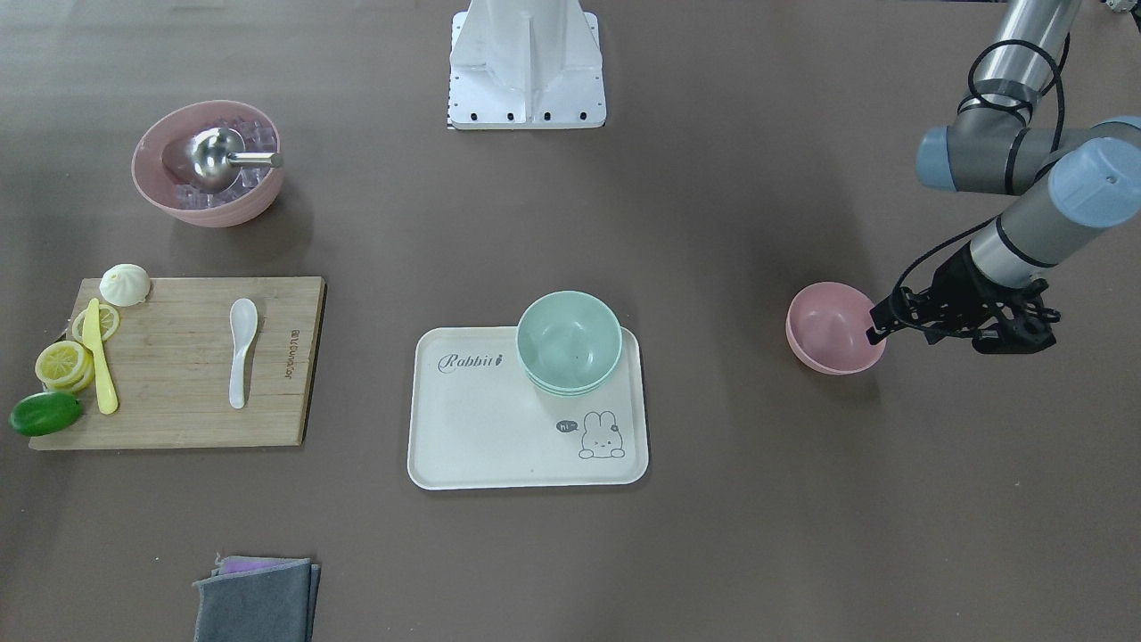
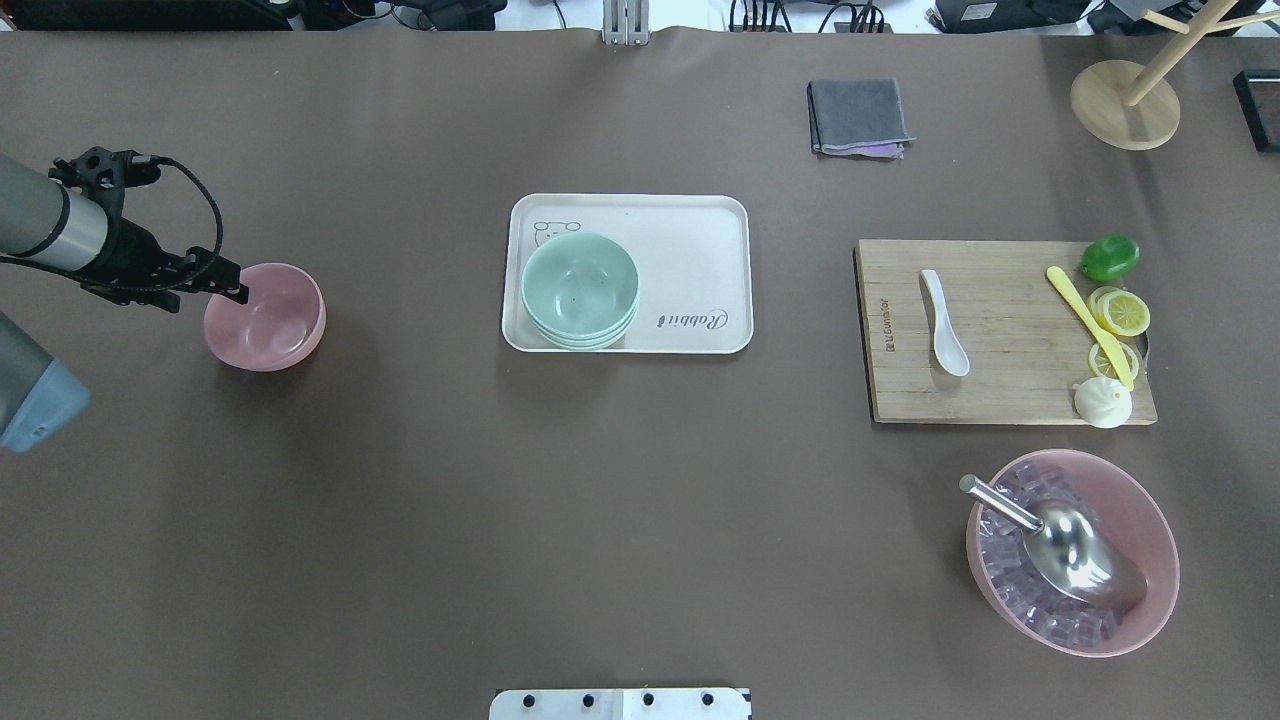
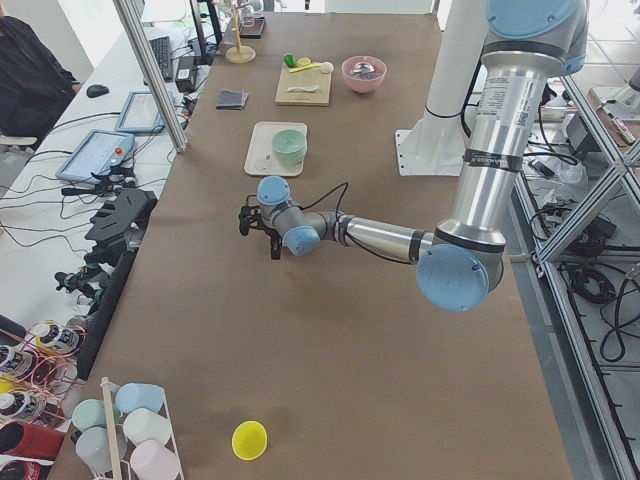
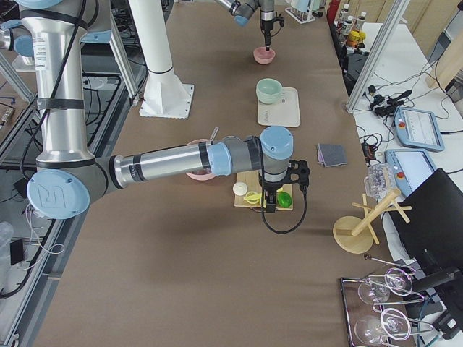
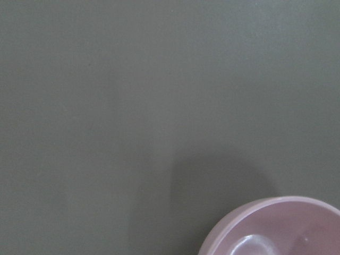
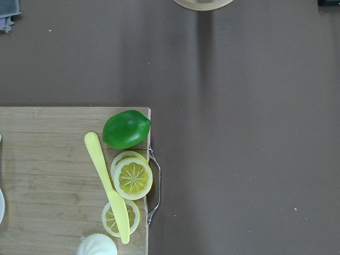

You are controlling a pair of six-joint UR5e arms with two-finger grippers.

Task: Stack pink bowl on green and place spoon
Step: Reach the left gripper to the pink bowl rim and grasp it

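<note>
The pink bowl (image 1: 829, 334) stands upright on the brown table, at the left in the overhead view (image 2: 275, 325). My left gripper (image 1: 875, 332) points down at the bowl's rim, on the side away from the tray (image 2: 240, 291). I cannot tell whether its fingers are closed on the rim. The left wrist view shows only part of the bowl (image 5: 276, 228). The green bowl (image 1: 569, 339), with like bowls nested under it, sits on a cream tray (image 1: 481, 428). The white spoon (image 1: 241, 343) lies on the cutting board (image 1: 178, 392). My right gripper (image 4: 269, 208) hangs over the board's lime end. I cannot tell its state.
The board also holds a yellow knife (image 1: 102, 366), lemon slices (image 1: 64, 363), a lime (image 1: 45, 413) and a white bun (image 1: 125, 285). A larger pink bowl (image 1: 258, 201) with cubes and a steel scoop stands near it. A folded grey cloth (image 1: 254, 602) and a wooden stand (image 2: 1125, 105) lie at the far side.
</note>
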